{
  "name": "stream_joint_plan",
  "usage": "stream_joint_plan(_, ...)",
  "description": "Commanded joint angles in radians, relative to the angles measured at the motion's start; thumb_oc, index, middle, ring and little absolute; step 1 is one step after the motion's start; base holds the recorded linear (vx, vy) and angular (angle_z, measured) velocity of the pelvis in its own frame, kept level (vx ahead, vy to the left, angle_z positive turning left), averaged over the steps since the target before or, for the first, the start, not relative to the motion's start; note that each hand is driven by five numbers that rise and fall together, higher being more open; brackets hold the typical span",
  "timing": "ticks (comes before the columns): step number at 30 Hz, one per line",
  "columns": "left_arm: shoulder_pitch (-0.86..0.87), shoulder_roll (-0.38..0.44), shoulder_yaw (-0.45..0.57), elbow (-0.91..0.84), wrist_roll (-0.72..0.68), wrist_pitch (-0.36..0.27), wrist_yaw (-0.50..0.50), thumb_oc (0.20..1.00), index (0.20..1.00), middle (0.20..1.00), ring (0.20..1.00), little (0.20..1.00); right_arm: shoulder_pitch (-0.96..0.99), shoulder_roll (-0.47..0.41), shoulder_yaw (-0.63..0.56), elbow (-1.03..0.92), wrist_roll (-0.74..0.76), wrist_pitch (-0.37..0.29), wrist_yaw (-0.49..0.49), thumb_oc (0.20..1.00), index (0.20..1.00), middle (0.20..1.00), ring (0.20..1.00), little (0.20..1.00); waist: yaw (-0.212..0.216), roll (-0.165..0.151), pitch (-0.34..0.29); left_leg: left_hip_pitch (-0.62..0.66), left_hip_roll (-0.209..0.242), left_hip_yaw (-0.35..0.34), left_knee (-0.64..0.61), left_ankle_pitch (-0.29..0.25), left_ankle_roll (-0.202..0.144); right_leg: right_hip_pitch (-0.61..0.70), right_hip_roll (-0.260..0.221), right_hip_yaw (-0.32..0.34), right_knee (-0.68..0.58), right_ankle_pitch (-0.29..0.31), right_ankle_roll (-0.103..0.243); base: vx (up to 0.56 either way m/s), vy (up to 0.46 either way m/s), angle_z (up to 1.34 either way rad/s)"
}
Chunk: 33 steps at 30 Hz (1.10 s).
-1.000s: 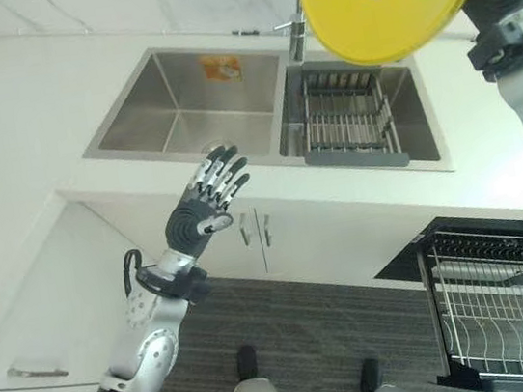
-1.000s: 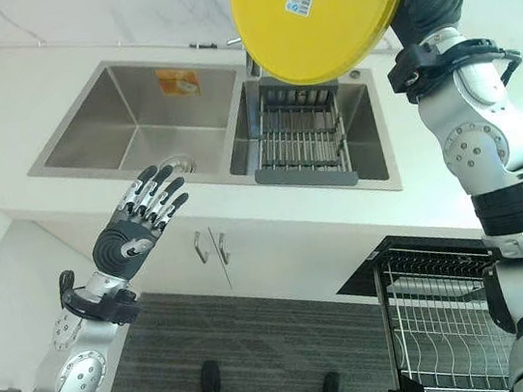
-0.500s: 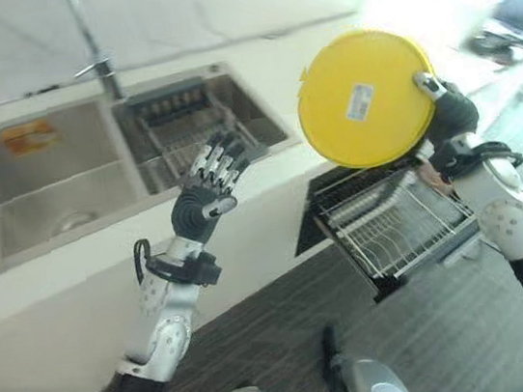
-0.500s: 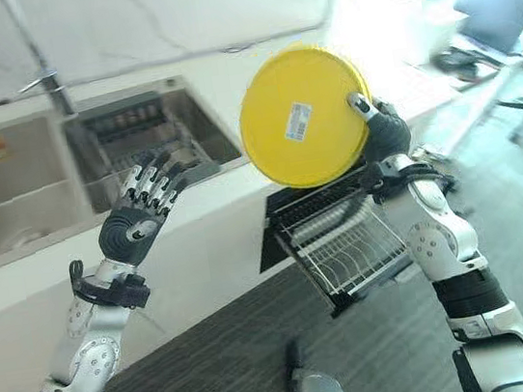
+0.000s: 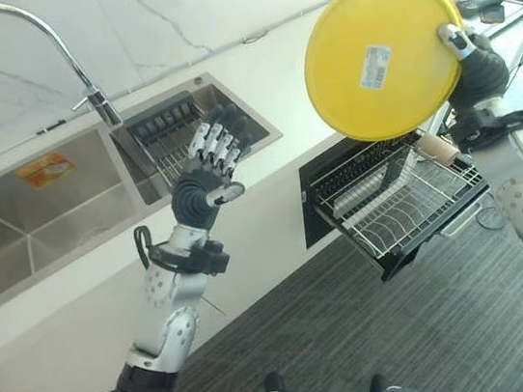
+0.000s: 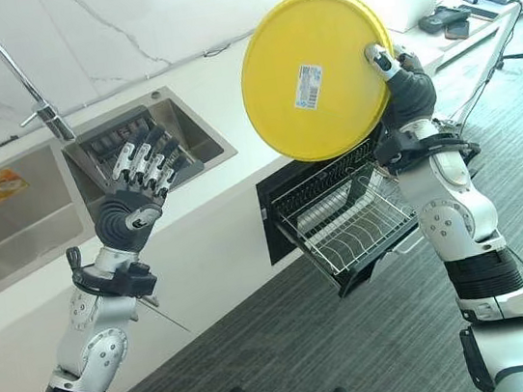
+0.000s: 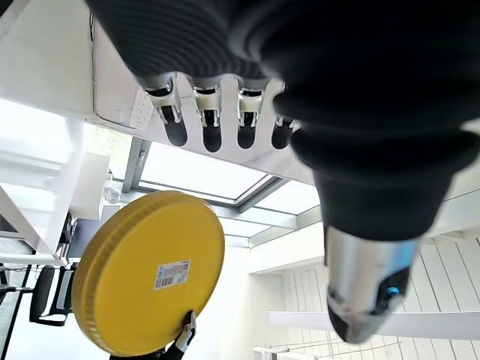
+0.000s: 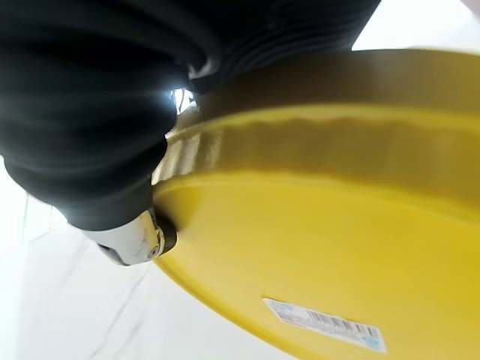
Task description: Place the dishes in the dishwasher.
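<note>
Right hand [image 6: 403,88] pinches yellow plate [image 6: 313,77] above the dishwasher rack [image 6: 354,227]; left hand [image 6: 131,200] spread.

Yellow plate [image 6: 316,76] with white label; grey striped floor [image 6: 361,348]; white marble wall [image 6: 102,28]

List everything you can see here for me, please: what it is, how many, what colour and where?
Plate: one, yellow with a white sticker, held up above the dishwasher rack.
Dishwasher rack: one, silver wire, pulled out of the dark opening under the counter.
Sink: one, steel, two basins in the white counter.
Drying rack: one, grey wire, in the basin nearer the dishwasher.
Faucet: one, chrome, curved, behind the sink.
Floor: grey, striped.
Left hand: raised, fingers straight, holding nothing.
Right hand: gripping the plate's edge.
</note>
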Motion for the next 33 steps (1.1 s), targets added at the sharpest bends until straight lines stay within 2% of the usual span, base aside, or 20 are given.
stream_joint_plan(1, 0.016, 0.076, -0.020, -0.054, 0.052, -0.024, -0.062, 1.000, 1.000, 1.000, 1.000, 1.000, -0.023, -0.022, -0.083, -0.065, -0.008, -0.086, 0.023, 0.200, 0.200, 0.200, 0.200, 0.200, 0.013, -0.064, -0.032, 0.066, -0.027, -0.029, 0.053, -0.159, 0.056, -0.083, -0.015, 0.026, 0.223, -0.048, 0.007, -0.02, -0.084, 0.04)
stream_joint_plan(2, 0.015, 0.081, -0.022, -0.055, 0.069, -0.027, -0.075, 1.000, 1.000, 1.000, 1.000, 1.000, 0.002, -0.019, -0.094, -0.078, -0.006, -0.105, 0.036, 0.200, 0.200, 0.200, 0.200, 0.200, 0.005, -0.063, -0.012, 0.057, -0.021, -0.050, 0.064, -0.157, 0.060, -0.138, -0.028, 0.051, 0.306, -0.023, 0.017, -0.09, -0.230, 0.10)
stream_joint_plan(3, 0.002, 0.090, -0.028, -0.051, 0.087, -0.032, -0.084, 1.000, 1.000, 1.000, 1.000, 1.000, 0.020, -0.005, -0.097, -0.096, -0.015, -0.115, 0.045, 0.200, 0.200, 0.200, 0.200, 0.200, 0.004, -0.070, 0.004, 0.047, -0.014, -0.062, 0.071, -0.154, 0.056, -0.178, -0.062, 0.066, 0.315, 0.007, 0.027, -0.07, -0.361, 0.23)
stream_joint_plan(4, -0.014, 0.103, -0.035, -0.045, 0.087, -0.036, -0.084, 1.000, 1.000, 1.000, 1.000, 1.000, 0.031, 0.008, -0.093, -0.102, -0.029, -0.126, 0.050, 0.200, 0.200, 0.200, 0.200, 0.200, 0.004, -0.075, 0.015, 0.040, -0.003, -0.064, 0.078, -0.152, 0.048, -0.176, -0.094, 0.065, 0.266, 0.030, 0.030, -0.07, -0.625, 0.32)
stream_joint_plan(5, -0.036, 0.126, -0.043, -0.042, 0.086, -0.040, -0.084, 1.000, 1.000, 1.000, 1.000, 1.000, 0.046, 0.023, -0.088, -0.120, -0.039, -0.140, 0.063, 0.200, 0.200, 0.200, 0.200, 0.200, 0.014, -0.083, 0.023, 0.026, 0.025, -0.056, 0.096, -0.150, 0.030, -0.157, -0.163, 0.046, 0.183, 0.103, 0.055, -0.02, -0.674, 0.34)
stream_joint_plan(6, -0.048, 0.134, -0.047, -0.042, 0.100, -0.041, -0.086, 1.000, 1.000, 1.000, 1.000, 1.000, 0.045, 0.035, -0.087, -0.122, -0.048, -0.143, 0.070, 0.200, 0.200, 0.200, 0.200, 0.200, 0.020, -0.086, 0.024, 0.026, 0.042, -0.055, 0.097, -0.152, 0.018, -0.155, -0.199, 0.036, 0.141, 0.169, 0.077, 0.02, -0.814, 0.29)
stream_joint_plan(7, -0.062, 0.148, -0.050, -0.041, 0.120, -0.046, -0.092, 1.000, 1.000, 1.000, 1.000, 1.000, 0.036, 0.054, -0.085, -0.129, -0.065, -0.142, 0.074, 0.200, 0.200, 0.200, 0.200, 0.200, 0.022, -0.089, 0.025, 0.036, 0.065, -0.064, 0.090, -0.154, 0.003, -0.156, -0.241, 0.043, 0.077, 0.257, 0.112, 0.10, -0.923, 0.02)
stream_joint_plan(8, -0.096, 0.164, -0.061, -0.036, 0.130, -0.036, -0.095, 1.000, 1.000, 1.000, 1.000, 1.000, 0.016, 0.075, -0.077, -0.139, -0.081, -0.133, 0.073, 0.200, 0.200, 0.200, 0.200, 0.200, 0.014, -0.086, 0.029, 0.047, 0.116, -0.093, 0.090, -0.160, -0.008, -0.170, -0.270, 0.101, 0.045, 0.291, 0.128, 0.14, -0.925, -0.02)
stream_joint_plan(10, -0.111, 0.165, -0.060, -0.031, 0.132, -0.018, -0.102, 1.000, 1.000, 1.000, 1.000, 1.000, 0.009, 0.067, -0.078, -0.156, -0.082, -0.112, 0.072, 0.200, 0.200, 0.200, 0.200, 0.200, 0.006, -0.079, 0.021, 0.051, 0.177, -0.120, 0.089, -0.148, -0.027, -0.162, -0.245, 0.135, 0.078, 0.207, 0.118, 0.11, -0.704, 0.25)
stream_joint_plan(12, -0.070, 0.157, -0.042, -0.038, 0.133, -0.018, -0.094, 1.000, 1.000, 1.000, 1.000, 1.000, -0.001, 0.041, -0.061, -0.194, -0.065, -0.075, 0.082, 0.200, 0.200, 0.200, 0.200, 0.200, 0.009, -0.070, -0.007, 0.059, 0.243, -0.115, 0.062, -0.106, -0.072, -0.130, -0.196, 0.103, 0.065, 0.101, 0.119, 0.10, -0.569, 0.63)
stream_joint_plan(13, -0.047, 0.147, -0.033, -0.041, 0.141, -0.027, -0.088, 1.000, 1.000, 1.000, 1.000, 1.000, -0.010, 0.033, -0.055, -0.201, -0.061, -0.054, 0.093, 0.200, 0.200, 0.200, 0.200, 0.200, 0.001, -0.063, -0.017, 0.073, 0.265, -0.102, 0.048, -0.083, -0.091, -0.129, -0.177, 0.104, 0.056, 0.089, 0.115, 0.07, -0.518, 0.41)
stream_joint_plan(14, -0.027, 0.136, -0.018, -0.047, 0.143, -0.032, -0.091, 1.000, 1.000, 1.000, 1.000, 1.000, -0.032, 0.037, -0.028, -0.201, -0.094, -0.033, 0.103, 0.200, 0.200, 0.200, 0.200, 0.200, -0.005, -0.052, -0.025, 0.064, 0.292, -0.027, 0.027, -0.033, -0.101, -0.116, -0.138, 0.095, 0.043, 0.058, 0.083, 0.03, -0.331, 0.06)
stream_joint_plan(15, -0.025, 0.129, -0.016, -0.047, 0.141, -0.028, -0.097, 1.000, 1.000, 1.000, 1.000, 1.000, -0.035, 0.039, -0.022, -0.202, -0.107, -0.026, 0.103, 0.200, 0.200, 0.200, 0.200, 0.200, -0.007, -0.051, -0.027, 0.047, 0.291, -0.002, 0.043, -0.022, -0.102, -0.110, -0.130, 0.081, 0.038, 0.055, 0.075, 0.00, -0.371, 0.11)
stream_joint_plan(16, -0.027, 0.105, -0.030, -0.036, 0.150, -0.032, -0.113, 1.000, 1.000, 1.000, 1.000, 1.000, -0.028, 0.019, -0.022, -0.208, -0.121, -0.025, 0.096, 0.200, 0.200, 0.200, 0.200, 0.200, -0.010, -0.050, -0.029, -0.005, 0.279, 0.034, 0.087, 0.014, -0.110, -0.090, -0.117, 0.048, 0.011, 0.057, 0.064, -0.04, -0.238, -0.08)
stream_joint_plan(18, -0.042, 0.095, -0.058, -0.014, 0.162, -0.058, -0.120, 1.000, 1.000, 1.000, 1.000, 1.000, -0.028, -0.017, -0.022, -0.205, -0.115, -0.042, 0.081, 0.200, 0.200, 0.200, 0.200, 0.200, -0.004, -0.041, -0.033, -0.057, 0.240, 0.014, 0.052, 0.033, -0.129, -0.085, -0.113, 0.019, 0.001, 0.054, 0.070, -0.04, -0.124, 0.39)
stream_joint_plan(21, -0.049, 0.100, -0.065, -0.013, 0.162, -0.059, -0.142, 1.000, 1.000, 1.000, 1.000, 1.000, -0.026, -0.018, -0.023, -0.201, -0.137, -0.058, 0.065, 0.200, 0.200, 0.200, 0.200, 0.200, 0.003, -0.029, -0.032, -0.071, 0.242, 0.001, -0.001, 0.065, -0.145, -0.066, -0.128, -0.013, 0.001, 0.043, 0.078, -0.01, 0.036, 0.35)
stream_joint_plan(23, -0.042, 0.117, -0.068, -0.010, 0.164, -0.046, -0.119, 1.000, 1.000, 1.000, 1.000, 1.000, -0.034, -0.015, -0.006, -0.204, -0.150, -0.054, 0.053, 0.200, 0.200, 0.200, 0.200, 0.200, 0.007, -0.020, -0.051, -0.062, 0.225, -0.042, -0.004, 0.036, -0.135, -0.052, -0.138, -0.004, 0.001, 0.030, 0.082, 0.09, 0.154, -0.04)
stream_joint_plan(27, -0.030, 0.136, -0.044, 0.007, 0.096, 0.016, -0.081, 1.000, 1.000, 1.000, 1.000, 1.000, -0.029, -0.001, 0.012, -0.196, -0.228, -0.035, 0.039, 0.200, 0.200, 0.200, 0.200, 0.200, 0.014, -0.013, -0.080, -0.031, 0.216, -0.024, -0.004, 0.013, -0.132, -0.029, -0.165, -0.029, 0.001, 0.031, 0.101, 0.11, 0.110, -0.04)
stream_joint_plan(30, 0.022, 0.101, -0.004, 0.044, 0.082, 0.064, -0.022, 1.000, 1.000, 1.000, 1.000, 1.000, -0.001, -0.005, -0.009, -0.200, -0.310, -0.018, 0.043, 0.200, 0.200, 0.200, 0.200, 0.200, 0.029, -0.019, -0.082, -0.016, 0.204, -0.026, -0.004, -0.004, -0.124, -0.021, -0.176, -0.052, 0.001, 0.038, 0.106, 0.07, 0.037, 0.08)
stream_joint_plan(33, 0.108, 0.082, 0.018, 0.148, 0.128, 0.051, 0.023, 1.000, 1.000, 1.000, 1.000, 1.000, 0.007, -0.024, -0.019, -0.163, -0.373, -0.008, 0.044, 0.200, 0.200, 0.200, 0.200, 0.200, 0.046, -0.028, -0.086, -0.010, 0.203, -0.024, -0.004, -0.010, -0.120, -0.024, -0.179, -0.065, 0.001, 0.042, 0.106, 0.05, -0.011, 0.02)
